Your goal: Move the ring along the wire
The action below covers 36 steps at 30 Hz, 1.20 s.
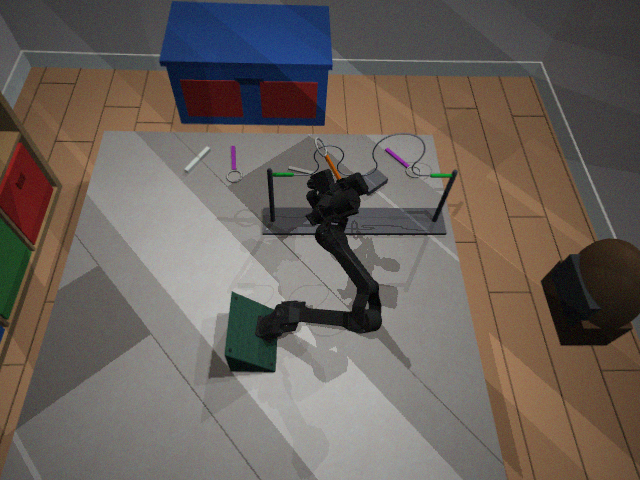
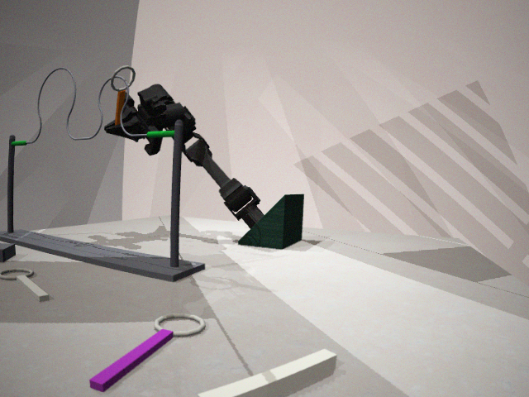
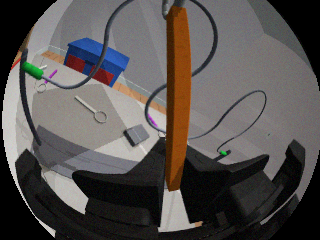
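Note:
The grey ring (image 1: 315, 145) (image 2: 112, 82) sits high up around the first hump of the thin grey wire (image 1: 400, 135) (image 2: 55, 70) (image 3: 215, 40), just past the green part (image 1: 282, 174) (image 2: 159, 133) (image 3: 32, 70) at the left post (image 1: 269, 193) (image 2: 175, 192). Its orange handle (image 1: 332, 166) (image 2: 120, 107) (image 3: 178, 100) points down into my gripper (image 1: 339, 180) (image 2: 121, 123) (image 3: 167, 142), which is shut on its lower end. I cannot tell whether the ring touches the wire. The other green part (image 1: 440, 175) (image 2: 19, 143) (image 3: 223, 152) is at the far post (image 1: 447, 193) (image 2: 10, 184).
The posts stand on a dark baseplate (image 1: 289, 227) (image 2: 107, 256). Spare rings with purple handles (image 1: 233, 157) (image 1: 397, 156) (image 2: 130, 361), a white bar (image 1: 197, 159) (image 2: 278, 375), a white-handled ring (image 1: 299, 169) (image 2: 30, 286) and a grey block (image 1: 376, 180) lie behind the wire. A blue cabinet (image 1: 248, 62) stands at the back. The arm rises from a green wedge (image 1: 248, 335) (image 2: 278, 222).

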Available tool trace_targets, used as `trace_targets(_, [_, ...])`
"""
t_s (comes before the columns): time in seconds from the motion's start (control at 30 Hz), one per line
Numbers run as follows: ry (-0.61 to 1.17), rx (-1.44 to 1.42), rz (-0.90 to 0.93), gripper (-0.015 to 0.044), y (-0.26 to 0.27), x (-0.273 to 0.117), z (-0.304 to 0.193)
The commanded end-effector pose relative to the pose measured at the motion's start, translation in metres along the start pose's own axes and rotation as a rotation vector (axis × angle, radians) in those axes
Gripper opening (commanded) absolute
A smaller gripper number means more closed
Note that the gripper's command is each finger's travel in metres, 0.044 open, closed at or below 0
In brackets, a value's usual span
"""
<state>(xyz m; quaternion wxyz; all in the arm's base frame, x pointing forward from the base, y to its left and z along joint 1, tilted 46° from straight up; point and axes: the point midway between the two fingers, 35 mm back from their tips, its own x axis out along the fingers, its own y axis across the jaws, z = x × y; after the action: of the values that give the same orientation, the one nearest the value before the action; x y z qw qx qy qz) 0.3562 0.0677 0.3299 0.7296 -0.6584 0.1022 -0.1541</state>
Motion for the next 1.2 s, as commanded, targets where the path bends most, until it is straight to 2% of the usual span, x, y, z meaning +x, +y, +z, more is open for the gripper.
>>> trace_targets(0.0, [-0.012,-0.089,-0.047,-0.015,-0.005,0.001,0.0])
trace_targets(1.17, [-0.102,-0.788,-0.436,-0.015,-0.052,-0.005,0.021])
